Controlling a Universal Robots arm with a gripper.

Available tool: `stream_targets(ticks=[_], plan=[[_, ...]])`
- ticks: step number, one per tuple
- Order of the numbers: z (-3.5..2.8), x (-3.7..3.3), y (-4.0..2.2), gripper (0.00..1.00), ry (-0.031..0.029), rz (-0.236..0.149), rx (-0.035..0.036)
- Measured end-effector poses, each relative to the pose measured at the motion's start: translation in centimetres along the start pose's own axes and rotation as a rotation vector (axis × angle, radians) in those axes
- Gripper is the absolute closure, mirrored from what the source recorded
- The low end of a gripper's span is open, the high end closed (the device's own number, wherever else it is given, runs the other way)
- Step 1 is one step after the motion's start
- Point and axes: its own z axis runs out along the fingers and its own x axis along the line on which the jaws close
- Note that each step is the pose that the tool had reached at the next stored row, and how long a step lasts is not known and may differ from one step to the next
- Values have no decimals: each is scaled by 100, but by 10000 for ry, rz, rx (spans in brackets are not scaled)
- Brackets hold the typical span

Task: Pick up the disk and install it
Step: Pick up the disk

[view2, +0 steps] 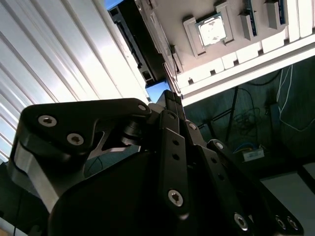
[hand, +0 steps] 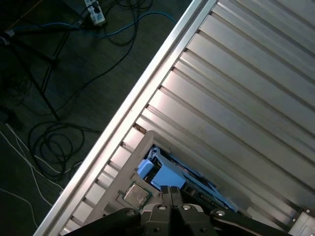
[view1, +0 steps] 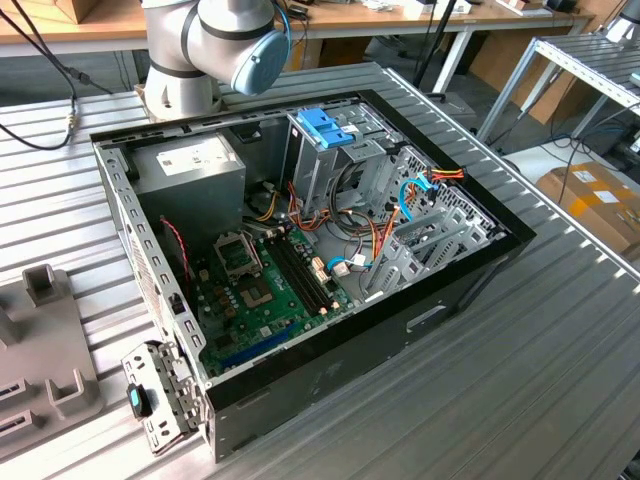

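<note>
In the first wrist view the disk (hand: 197,184) shows as light-blue rails lying in a pale grey holder tray (hand: 129,164) at the edge of the ribbed metal table. My gripper (hand: 170,191) hangs right over the disk's blocky blue end. Its two dark fingers are pressed together with nothing seen between them. Whether the tips touch the disk I cannot tell. In the second wrist view the gripper (view2: 170,98) points at the same tray, with a sliver of blue (view2: 156,91) beside its tip. The open computer case (view1: 470,265) lies on the table in the exterior view.
A silver square chip (hand: 136,195) sits in the tray beside the disk. Past the table edge, cables (hand: 54,142) lie on the dark floor. Inside the case a blue latch piece (view1: 325,128) tops the drive cage. The same grey holder (view1: 45,340) lies at the exterior view's left.
</note>
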Motion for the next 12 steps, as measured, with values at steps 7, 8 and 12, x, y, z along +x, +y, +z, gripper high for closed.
stream_targets(ticks=[7, 8, 12], plan=[[0, 0, 0, 89, 0, -1211, 31], [0, 0, 0, 89, 0, -1527, 39], [0, 0, 0, 89, -1, -2082, 53]])
